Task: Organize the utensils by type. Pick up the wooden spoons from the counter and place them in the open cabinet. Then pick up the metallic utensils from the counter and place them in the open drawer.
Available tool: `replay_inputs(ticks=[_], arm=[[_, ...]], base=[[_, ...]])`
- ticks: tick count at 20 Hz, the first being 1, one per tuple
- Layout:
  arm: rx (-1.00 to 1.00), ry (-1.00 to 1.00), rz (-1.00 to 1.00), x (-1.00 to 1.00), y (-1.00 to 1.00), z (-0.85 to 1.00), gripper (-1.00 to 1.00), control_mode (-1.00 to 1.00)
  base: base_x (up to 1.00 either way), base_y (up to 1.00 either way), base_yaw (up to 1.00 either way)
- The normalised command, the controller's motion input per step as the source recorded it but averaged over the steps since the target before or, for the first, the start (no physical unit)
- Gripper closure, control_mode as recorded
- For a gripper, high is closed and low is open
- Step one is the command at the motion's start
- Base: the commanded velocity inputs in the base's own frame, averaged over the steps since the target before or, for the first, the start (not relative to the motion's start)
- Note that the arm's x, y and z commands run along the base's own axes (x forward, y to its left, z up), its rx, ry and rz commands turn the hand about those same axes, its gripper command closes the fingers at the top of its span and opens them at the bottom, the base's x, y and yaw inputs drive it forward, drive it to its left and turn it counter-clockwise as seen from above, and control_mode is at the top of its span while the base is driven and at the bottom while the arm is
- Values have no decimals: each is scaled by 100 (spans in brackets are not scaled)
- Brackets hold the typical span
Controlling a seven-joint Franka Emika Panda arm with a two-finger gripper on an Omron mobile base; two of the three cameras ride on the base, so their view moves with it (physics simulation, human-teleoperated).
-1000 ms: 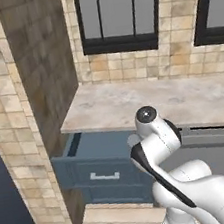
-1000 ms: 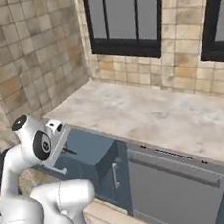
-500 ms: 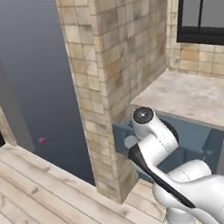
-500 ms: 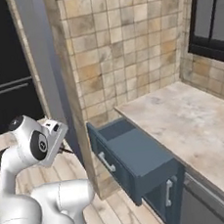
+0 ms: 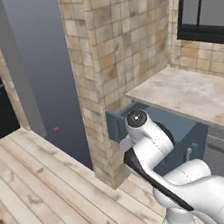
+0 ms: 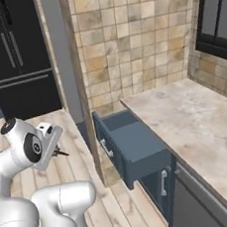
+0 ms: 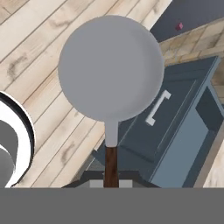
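While the open drawer (image 6: 131, 146) juts from the slate-blue cabinets beside the tiled pillar (image 6: 99, 62), the gripper (image 7: 111, 177) stays out of it, clamped on the dark handle of the round silver-headed utensil (image 7: 110, 70), head held forward, apparently so it can be carried over the drawer's box

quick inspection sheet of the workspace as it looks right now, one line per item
surface: beige marbled counter, bare where visible
job's things: round silver-headed utensil with dark handle, held in the pincer, head pointing away from the hand; open drawer pulled out beneath the counter, looks empty
clutter: small pink-red object near the tile pillar
grippers: pincer closed on the utensil's handle, over the wooden floor beside the drawer
cables: nothing seen
surroundings: tan tile pillar, dark window, black fridge
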Motion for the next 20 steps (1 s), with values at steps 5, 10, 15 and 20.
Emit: replay_inputs(ticks=[5,10,15,20], arm=[[0,0,0,0,0,0,100,100],[0,0,0,0,0,0,100,100],[0,0,0,0,0,0,100,100],[0,0,0,0,0,0,100,100]], base=[[25,-53,10],[6,-72,18],[-3,-71,10],[31,-41,5]])
